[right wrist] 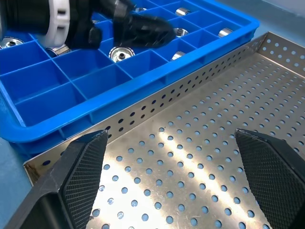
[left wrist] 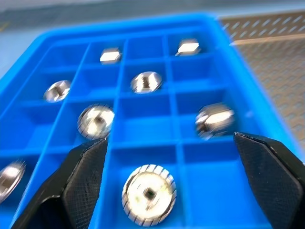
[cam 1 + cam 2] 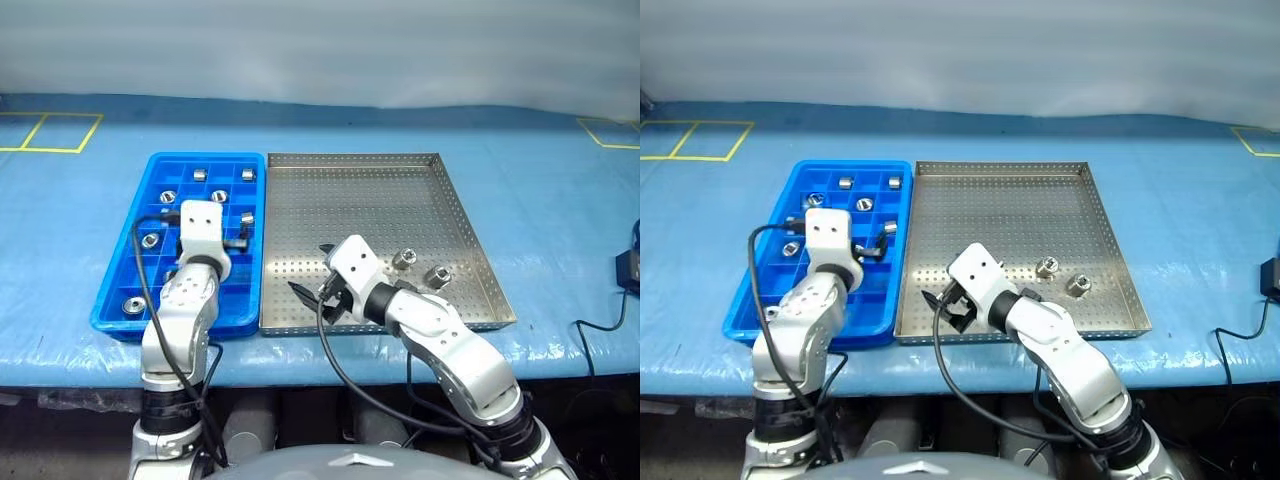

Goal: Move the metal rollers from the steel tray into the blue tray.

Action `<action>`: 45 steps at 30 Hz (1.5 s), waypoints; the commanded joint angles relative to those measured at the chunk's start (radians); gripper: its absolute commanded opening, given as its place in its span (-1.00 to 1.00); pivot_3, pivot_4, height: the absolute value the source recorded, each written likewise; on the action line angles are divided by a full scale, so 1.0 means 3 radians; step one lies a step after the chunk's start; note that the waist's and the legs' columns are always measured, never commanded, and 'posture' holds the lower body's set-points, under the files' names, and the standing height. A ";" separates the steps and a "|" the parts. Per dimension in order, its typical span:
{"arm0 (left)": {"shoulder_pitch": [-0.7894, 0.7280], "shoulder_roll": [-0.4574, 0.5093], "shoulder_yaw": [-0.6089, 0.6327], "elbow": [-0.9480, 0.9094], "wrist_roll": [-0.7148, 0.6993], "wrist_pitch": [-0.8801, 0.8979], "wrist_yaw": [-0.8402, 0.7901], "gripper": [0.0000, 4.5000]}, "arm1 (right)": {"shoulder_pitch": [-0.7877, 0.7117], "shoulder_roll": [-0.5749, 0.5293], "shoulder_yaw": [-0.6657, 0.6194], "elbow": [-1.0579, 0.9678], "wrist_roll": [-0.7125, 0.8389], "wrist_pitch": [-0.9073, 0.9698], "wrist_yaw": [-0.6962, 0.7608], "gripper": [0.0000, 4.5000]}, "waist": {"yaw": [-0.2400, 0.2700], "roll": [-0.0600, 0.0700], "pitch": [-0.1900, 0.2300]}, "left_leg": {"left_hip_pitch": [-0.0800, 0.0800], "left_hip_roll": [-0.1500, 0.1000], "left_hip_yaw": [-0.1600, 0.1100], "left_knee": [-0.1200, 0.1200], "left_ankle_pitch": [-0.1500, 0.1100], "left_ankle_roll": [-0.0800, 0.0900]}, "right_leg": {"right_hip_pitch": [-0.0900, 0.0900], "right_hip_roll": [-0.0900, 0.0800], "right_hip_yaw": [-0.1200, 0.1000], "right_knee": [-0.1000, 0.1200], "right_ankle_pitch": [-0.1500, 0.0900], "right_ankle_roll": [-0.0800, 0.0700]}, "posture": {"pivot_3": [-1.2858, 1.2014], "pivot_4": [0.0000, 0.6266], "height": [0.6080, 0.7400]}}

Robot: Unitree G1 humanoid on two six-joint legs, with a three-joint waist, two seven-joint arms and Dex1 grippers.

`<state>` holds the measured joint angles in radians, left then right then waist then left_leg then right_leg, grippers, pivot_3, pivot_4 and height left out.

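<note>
Over blue tray (image 3: 112,300): left end effector (image 2: 162,157) spread wide, roller (image 2: 148,193) loose in compartment beneath. Beside blue tray, right end effector (image 1: 176,162) gaping above steel tray (image 3: 470,250); two rollers (image 3: 420,268) remaining there.

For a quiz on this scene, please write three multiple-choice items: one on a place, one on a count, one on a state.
1. Where does the blue tray lie relative to the steel tray?
A. on the robot's left of it
B. on the robot's right of it
C. inside it

2. How many metal rollers remain in the steel tray?
A. none
B. two
C. five

3. How stands the left gripper?
A. shut on a roller
B. open over the blue tray
C. open over the steel tray

Key: 1 A, the trays lie side by side; 2 B, two lie near its right rim; 3 B, fingers apart above blue compartments.
</note>
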<state>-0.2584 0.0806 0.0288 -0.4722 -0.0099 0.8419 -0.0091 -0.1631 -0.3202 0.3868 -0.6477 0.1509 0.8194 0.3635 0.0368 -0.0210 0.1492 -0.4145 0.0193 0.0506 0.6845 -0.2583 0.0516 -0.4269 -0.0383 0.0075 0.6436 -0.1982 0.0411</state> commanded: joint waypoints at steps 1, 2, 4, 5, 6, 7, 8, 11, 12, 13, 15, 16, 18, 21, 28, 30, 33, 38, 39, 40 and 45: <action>-0.0335 -0.0015 -0.0097 0.0147 -0.0244 -0.0193 -0.0327 0.98 | 0.0068 -0.0063 -0.0175 -0.0196 -0.0003 0.0030 -0.0046 1.00 | -0.0006 0.0000 0.0000 | 0.0001 0.0000 0.0001 0.0000 0.0000 0.0000 | 0.0001 0.0000 0.0000 0.0000 0.0000 0.0000 | 0.06 -0.52 1.00; -0.0428 -0.0012 -0.0161 0.0286 -0.0281 -0.0212 -0.0419 0.98 | 0.0109 -0.0089 -0.0213 -0.0224 -0.0010 0.0044 -0.0060 1.00 | -0.0013 0.0000 -0.0001 | 0.0001 0.0000 0.0000 0.0000 0.0000 0.0000 | 0.0001 0.0001 0.0000 0.0000 0.0000 0.0000 | 0.06 -0.52 1.00; -0.0595 -0.0029 -0.0267 0.0562 -0.0355 -0.0245 -0.0581 0.98 | 0.0190 -0.0137 -0.0290 -0.0284 -0.0020 0.0082 -0.0094 1.00 | -0.0024 0.0001 -0.0001 | 0.0001 -0.0001 0.0001 -0.0001 0.0000 0.0001 | 0.0001 0.0001 0.0001 0.0000 0.0000 0.0000 | 0.04 -0.52 1.00; -0.0672 -0.0041 -0.0320 0.0702 -0.0385 -0.0265 -0.0657 0.98 | 0.0240 -0.0157 -0.0336 -0.0325 -0.0022 0.0106 -0.0115 1.00 | -0.0041 0.0001 -0.0001 | 0.0001 -0.0002 0.0001 -0.0001 0.0000 0.0002 | 0.0001 0.0002 0.0000 0.0000 0.0000 0.0000 | 0.02 -0.52 1.00; -0.0741 -0.0032 -0.0398 0.0835 -0.0366 -0.0337 -0.0718 0.98 | 0.0291 -0.0176 -0.0381 -0.0365 -0.0025 0.0127 -0.0136 1.00 | -0.0060 0.0001 -0.0001 | 0.0001 -0.0002 0.0001 -0.0001 -0.0001 0.0003 | 0.0001 0.0003 0.0002 -0.0001 0.0000 0.0000 | 0.01 -0.52 1.00; -0.0817 -0.0051 -0.0466 0.0990 -0.0377 -0.0398 -0.0799 0.98 | 0.0356 -0.0195 -0.0439 -0.0416 -0.0040 0.0154 -0.0170 1.00 | -0.0074 0.0001 -0.0001 | 0.0000 -0.0002 0.0002 -0.0001 -0.0001 0.0004 | 0.0000 0.0003 0.0003 -0.0001 0.0000 0.0000 | 0.00 -0.52 1.00; -0.0884 -0.0085 -0.0525 0.1148 -0.0376 -0.0489 -0.0855 0.98 | 0.0423 -0.0199 -0.0503 -0.0466 -0.0053 0.0189 -0.0216 1.00 | -0.0084 0.0000 0.0000 | -0.0001 -0.0002 0.0002 -0.0001 -0.0001 0.0004 | -0.0001 0.0004 0.0003 -0.0002 0.0000 0.0001 | 0.00 -0.52 1.00; -0.1066 -0.0222 -0.0680 0.1618 -0.0360 -0.0778 -0.0970 0.98 | 0.0602 -0.0162 -0.0690 -0.0585 -0.0113 0.0295 -0.0399 1.00 | -0.0121 0.0000 -0.0001 | -0.0002 -0.0002 0.0002 -0.0001 -0.0002 0.0004 | -0.0002 0.0005 0.0004 -0.0002 0.0000 0.0002 | -0.05 -0.52 1.00; -0.1113 -0.0252 -0.0732 0.1745 -0.0339 -0.0866 -0.1005 0.98 | 0.0645 -0.0151 -0.0733 -0.0616 -0.0130 0.0322 -0.0443 1.00 | -0.0131 0.0001 -0.0001 | -0.0002 -0.0002 0.0003 -0.0001 -0.0002 0.0004 | -0.0002 0.0005 0.0004 -0.0002 0.0000 0.0002 | -0.05 -0.52 1.00; -0.1157 -0.0276 -0.0783 0.1868 -0.0317 -0.0950 -0.1047 0.98 | 0.0681 -0.0143 -0.0767 -0.0646 -0.0143 0.0346 -0.0476 1.00 | -0.0153 0.0000 -0.0001 | -0.0002 -0.0003 0.0003 -0.0001 -0.0002 0.0004 | -0.0001 0.0004 0.0004 -0.0002 -0.0001 0.0004 | -0.07 -0.52 1.00; -0.1238 -0.0349 -0.0862 0.2145 -0.0301 -0.1090 -0.1126 0.98 | 0.0753 -0.0131 -0.0812 -0.0720 -0.0156 0.0390 -0.0528 1.00 | -0.0197 0.0001 -0.0001 | -0.0001 -0.0003 0.0006 -0.0001 -0.0002 0.0006 | -0.0001 0.0004 0.0008 -0.0003 -0.0001 0.0006 | -0.11 -0.52 1.00; -0.1275 -0.0378 -0.0897 0.2276 -0.0288 -0.1152 -0.1155 0.98 | 0.0783 -0.0125 -0.0824 -0.0752 -0.0165 0.0411 -0.0554 1.00 | -0.0220 0.0001 -0.0001 | -0.0001 -0.0002 0.0007 -0.0001 -0.0003 0.0006 | -0.0001 0.0005 0.0009 -0.0003 -0.0001 0.0006 | -0.11 -0.52 1.00; -0.1335 -0.0443 -0.0943 0.2520 -0.0270 -0.1250 -0.1208 0.98 | 0.0837 -0.0096 -0.0837 -0.0806 -0.0183 0.0449 -0.0608 1.00 | -0.0268 0.0001 -0.0001 | -0.0001 -0.0002 0.0008 -0.0001 -0.0003 0.0006 | -0.0002 0.0005 0.0010 -0.0003 -0.0002 0.0008 | -0.13 -0.52 1.00; -0.1392 -0.0514 -0.1014 0.2809 -0.0216 -0.1417 -0.1293 0.98 | 0.0898 -0.0059 -0.0837 -0.0864 -0.0210 0.0494 -0.0676 1.00 | -0.0352 0.0001 -0.0001 | 0.0000 -0.0001 0.0008 -0.0001 -0.0003 0.0006 | -0.0003 0.0007 0.0013 -0.0002 -0.0001 0.0010 | -0.15 -0.52 1.00; -0.1450 -0.0657 -0.1141 0.3307 -0.0067 -0.1738 -0.1401 0.98 | 0.0961 -0.0013 -0.0841 -0.0935 -0.0244 0.0564 -0.0758 1.00 | -0.0446 0.0001 -0.0001 | 0.0001 0.0000 0.0010 -0.0001 -0.0003 0.0007 | -0.0004 0.0007 0.0017 -0.0002 -0.0005 0.0023 | -0.17 -0.52 1.00; -0.1465 -0.0688 -0.1177 0.3398 -0.0020 -0.1787 -0.1419 0.98 | 0.0950 -0.0005 -0.0837 -0.0936 -0.0244 0.0573 -0.0763 1.00 | -0.0457 0.0002 -0.0001 | 0.0001 0.0000 0.0010 -0.0001 -0.0003 0.0007 | -0.0005 0.0006 0.0017 -0.0002 -0.0005 0.0023 | -0.17 -0.52 1.00; -0.1487 -0.0723 -0.1211 0.3506 0.0042 -0.1852 -0.1438 0.98 | 0.0933 0.0004 -0.0818 -0.0929 -0.0246 0.0575 -0.0766 1.00 | -0.0471 0.0002 -0.0001 | 0.0001 0.0000 0.0010 -0.0001 -0.0003 0.0007 | -0.0005 0.0006 0.0017 -0.0002 -0.0005 0.0024 | -0.16 -0.52 1.00; -0.1526 -0.0737 -0.1331 0.3713 0.0224 -0.1981 -0.1445 0.98 | 0.0881 0.0013 -0.0787 -0.0887 -0.0242 0.0559 -0.0759 1.00 | -0.0495 0.0002 -0.0001 | 0.0000 0.0000 0.0010 -0.0001 -0.0003 0.0007 | -0.0005 0.0006 0.0017 -0.0002 -0.0005 0.0024 | -0.16 -0.52 1.00; -0.1533 -0.0738 -0.1348 0.3750 0.0265 -0.2013 -0.1420 0.98 | 0.0867 0.0019 -0.0784 -0.0877 -0.0239 0.0556 -0.0760 1.00 | -0.0495 0.0002 -0.0001 | 0.0000 0.0000 0.0010 -0.0001 -0.0003 0.0007 | -0.0005 0.0006 0.0017 -0.0002 -0.0004 0.0025 | -0.16 -0.52 1.00; -0.1538 -0.0741 -0.1354 0.3775 0.0291 -0.2037 -0.1397 0.98 | 0.0857 0.0023 -0.0782 -0.0870 -0.0238 0.0553 -0.0760 1.00 | -0.0498 0.0002 -0.0001 | 0.0000 0.0000 0.0010 -0.0001 -0.0003 0.0007 | -0.0005 0.0006 0.0017 -0.0002 -0.0004 0.0025 | -0.16 -0.52 1.00; -0.1534 -0.0739 -0.1274 0.3781 0.0328 -0.2086 -0.1282 0.27 | 0.0832 0.0049 -0.0758 -0.0824 -0.0234 0.0522 -0.0759 1.00 | -0.0501 0.0002 -0.0001 | 0.0000 0.0001 0.0010 -0.0002 -0.0003 0.0007 | -0.0006 0.0005 0.0017 -0.0002 -0.0001 0.0028 | -0.14 -0.52 1.00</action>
<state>-0.6879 -0.1173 -0.3624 0.6808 0.0801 0.2451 -0.4032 0.0991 -0.3085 0.1549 -0.8757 0.0822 0.9933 0.1376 -0.1134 -0.0205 0.1489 -0.4146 0.0195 0.0535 0.6839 -0.2592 0.0538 -0.4286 -0.0369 0.0126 0.6431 -0.1985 0.0497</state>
